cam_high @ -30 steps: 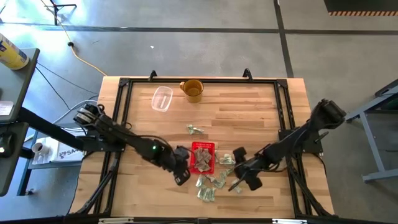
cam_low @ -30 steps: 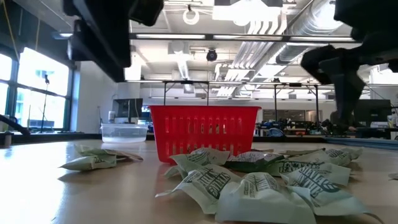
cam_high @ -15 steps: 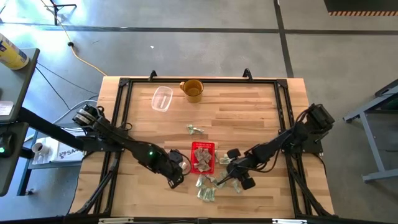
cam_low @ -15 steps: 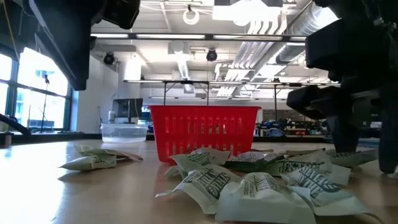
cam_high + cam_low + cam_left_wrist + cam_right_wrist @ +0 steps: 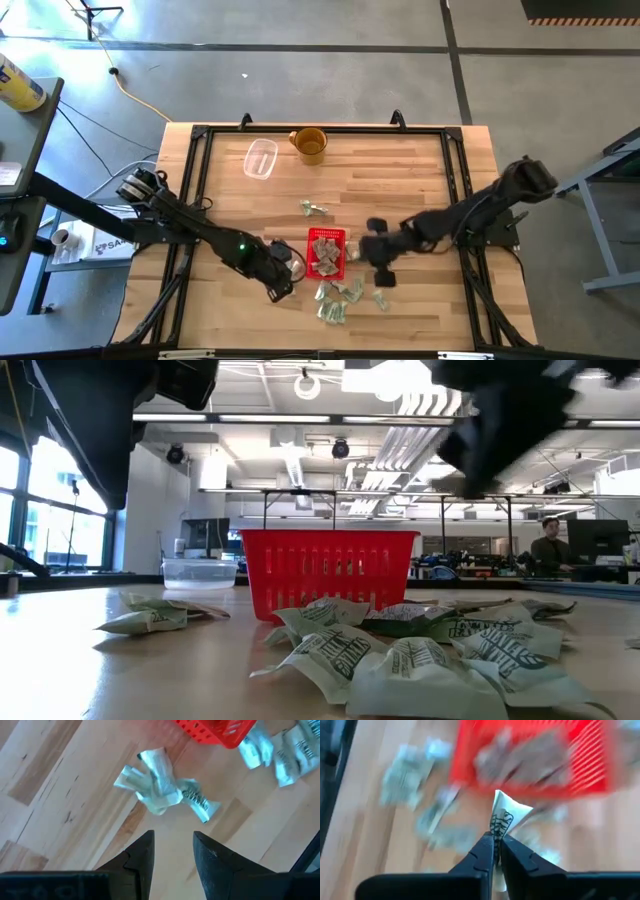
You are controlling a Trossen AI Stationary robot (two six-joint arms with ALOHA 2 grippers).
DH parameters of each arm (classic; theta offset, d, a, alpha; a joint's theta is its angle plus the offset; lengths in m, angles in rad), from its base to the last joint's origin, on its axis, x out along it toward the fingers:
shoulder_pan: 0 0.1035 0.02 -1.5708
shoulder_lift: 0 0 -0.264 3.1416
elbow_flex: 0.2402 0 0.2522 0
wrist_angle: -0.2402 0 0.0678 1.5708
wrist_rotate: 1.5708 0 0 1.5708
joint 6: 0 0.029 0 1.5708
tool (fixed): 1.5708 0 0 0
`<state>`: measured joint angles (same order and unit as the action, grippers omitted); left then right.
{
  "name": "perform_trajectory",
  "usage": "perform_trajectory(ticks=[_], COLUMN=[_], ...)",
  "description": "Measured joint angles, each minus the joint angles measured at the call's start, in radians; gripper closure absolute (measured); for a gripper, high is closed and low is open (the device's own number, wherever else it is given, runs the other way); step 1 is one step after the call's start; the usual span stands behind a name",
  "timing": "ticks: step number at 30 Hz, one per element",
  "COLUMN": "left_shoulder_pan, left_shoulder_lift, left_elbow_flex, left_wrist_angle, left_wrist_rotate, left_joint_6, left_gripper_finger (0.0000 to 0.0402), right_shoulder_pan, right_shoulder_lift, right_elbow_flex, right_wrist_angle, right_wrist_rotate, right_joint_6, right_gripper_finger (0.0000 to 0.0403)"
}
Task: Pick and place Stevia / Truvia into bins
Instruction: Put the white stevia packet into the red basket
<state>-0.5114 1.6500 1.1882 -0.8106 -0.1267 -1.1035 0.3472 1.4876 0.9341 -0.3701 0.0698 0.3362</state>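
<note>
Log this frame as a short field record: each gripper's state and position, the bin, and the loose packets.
right gripper: jaws shut on a Truvia packet, raised just right of the red bin
left gripper: jaws open, empty, left of the bin
bin contents: several packets inside
loose packets: pile on the table in front of the bin
stray packets: small cluster behind the bin

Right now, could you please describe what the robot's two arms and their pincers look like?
Both arms are dark, slim and jointed. The left arm carries a small green light near its forearm and a black joint housing at its base. The left pincer has two black, blocky fingers with angled inner edges. The right pincer has two black fingers tapering to narrow tips.
</note>
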Motion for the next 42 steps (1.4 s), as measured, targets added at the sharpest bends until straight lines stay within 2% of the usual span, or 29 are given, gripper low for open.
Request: perform_trajectory(ticks=[4,9,14,18,21,25,29,33,36,39,42], left_shoulder_pan=[0.000,0.000,0.006,0.010,0.009,0.058,0.176,0.367,0.485,0.556,0.618], left_shoulder_lift=[-0.052,-0.093,-0.086,-0.085,-0.085,-0.090,-0.095,-0.095,-0.095,-0.095,-0.095], left_elbow_flex=[-0.101,-0.237,-0.292,-0.289,-0.285,-0.284,-0.284,-0.284,-0.272,-0.243,-0.223], left_wrist_angle=[0.133,0.279,0.294,0.296,0.291,0.292,0.289,0.293,0.289,0.288,0.305], left_wrist_rotate=[-0.021,-0.020,0.009,0.010,-0.053,-0.087,0.005,0.086,0.098,0.106,0.071], left_joint_6=[0.000,-0.086,-0.209,-0.275,-0.260,-0.085,0.162,0.380,0.676,0.973,1.174], left_gripper_finger=[0.0234,0.0256,0.0251,0.0211,0.0174,0.0138,0.0131,0.0148,0.0169,0.0189,0.0200], right_shoulder_pan=[-0.076,-0.141,-0.152,-0.157,-0.155,-0.115,-0.069,-0.017,0.042,0.099,0.148], right_shoulder_lift=[0.028,0.166,0.229,0.223,0.204,0.154,0.097,0.058,0.038,0.029,0.029], right_elbow_flex=[0.077,0.166,0.227,0.233,0.233,0.233,0.230,0.229,0.228,0.228,0.228], right_wrist_angle=[0.009,0.006,0.007,-0.010,-0.075,-0.166,-0.301,-0.481,-0.595,-0.650,-0.659], right_wrist_rotate=[-0.047,-0.182,-0.245,-0.205,-0.159,-0.063,-0.005,0.065,0.153,0.193,0.222], right_joint_6=[-0.057,-0.112,-0.158,-0.155,-0.132,-0.096,-0.009,0.125,0.217,0.314,0.413], right_gripper_finger=[0.0399,0.0373,0.0311,0.0241,0.0192,0.0156,0.0149,0.0148,0.0148,0.0148,0.0148])
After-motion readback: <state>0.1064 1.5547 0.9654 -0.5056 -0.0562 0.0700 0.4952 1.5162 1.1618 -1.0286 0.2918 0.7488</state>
